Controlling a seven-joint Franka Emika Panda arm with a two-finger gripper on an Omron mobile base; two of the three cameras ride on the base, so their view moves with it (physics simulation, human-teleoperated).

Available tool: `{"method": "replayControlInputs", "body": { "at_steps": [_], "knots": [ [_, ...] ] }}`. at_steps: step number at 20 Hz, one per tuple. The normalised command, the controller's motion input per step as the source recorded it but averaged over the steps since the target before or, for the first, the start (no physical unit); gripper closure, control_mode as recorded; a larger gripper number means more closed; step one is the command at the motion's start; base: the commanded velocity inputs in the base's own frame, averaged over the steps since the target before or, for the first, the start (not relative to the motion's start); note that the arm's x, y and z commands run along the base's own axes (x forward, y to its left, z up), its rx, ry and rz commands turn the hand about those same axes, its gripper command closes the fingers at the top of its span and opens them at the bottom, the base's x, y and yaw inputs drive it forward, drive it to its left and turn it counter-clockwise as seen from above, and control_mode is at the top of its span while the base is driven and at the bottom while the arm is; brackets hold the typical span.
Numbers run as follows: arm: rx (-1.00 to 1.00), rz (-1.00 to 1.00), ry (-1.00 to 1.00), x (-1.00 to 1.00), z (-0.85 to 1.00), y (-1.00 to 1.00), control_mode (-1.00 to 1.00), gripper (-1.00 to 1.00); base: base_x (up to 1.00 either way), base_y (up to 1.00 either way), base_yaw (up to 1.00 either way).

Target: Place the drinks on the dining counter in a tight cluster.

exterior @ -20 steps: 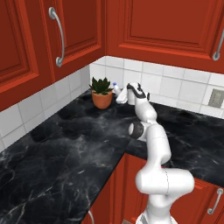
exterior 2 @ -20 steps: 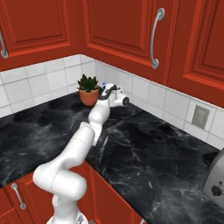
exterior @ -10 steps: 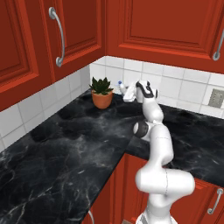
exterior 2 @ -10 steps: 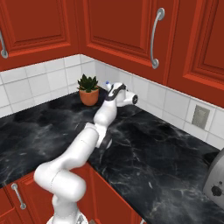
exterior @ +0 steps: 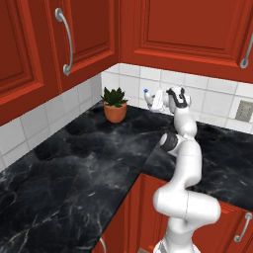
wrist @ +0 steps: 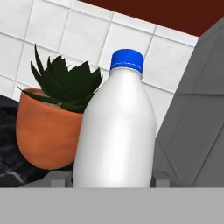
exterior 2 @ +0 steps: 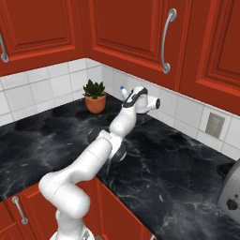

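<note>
A small pale bottle with a blue cap (wrist: 116, 131), one of the drinks, sits between my gripper's (wrist: 111, 180) fingers, and the gripper is shut on it. From the left base view the bottle (exterior: 149, 99) hangs just above the black worktop (exterior: 89, 163) by the white tiles, with the gripper (exterior: 159, 102) to its right. The right base view has the bottle (exterior 2: 124, 92) at the gripper (exterior 2: 130, 97), right of the plant. The dining counter is out of view.
A potted plant (exterior: 114, 105) (exterior 2: 95, 97) (wrist: 48, 127) in an orange pot stands in the tiled corner, left of the bottle. Red cupboards (exterior: 163, 29) hang low overhead. A wall socket (exterior 2: 214, 125) and a toaster (exterior 2: 232, 192) are at the right.
The arm has swung right along the tiled wall, carrying the bottle away from the potted plant. The grip has stayed the same.
</note>
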Motion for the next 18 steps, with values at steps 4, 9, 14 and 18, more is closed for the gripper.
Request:
{"method": "replayControlInputs", "body": {
  "at_steps": [4, 9, 14, 18],
  "knots": [
    [0.00, -0.33, 0.00, -0.55, -0.11, 0.45, -1.00, 1.00, 0.00, 0.00, 0.00],
    [0.00, -0.31, -0.02, -0.54, -0.25, 0.49, -1.00, 1.00, 0.00, 0.00, 0.00],
    [0.00, -0.21, -0.06, -0.60, -0.33, 0.48, -1.00, 1.00, 0.00, 0.00, 0.00],
    [0.00, -0.11, -0.22, -0.72, -0.37, 0.57, -1.00, 1.00, 0.00, 0.00, 0.00]
  ]
}}
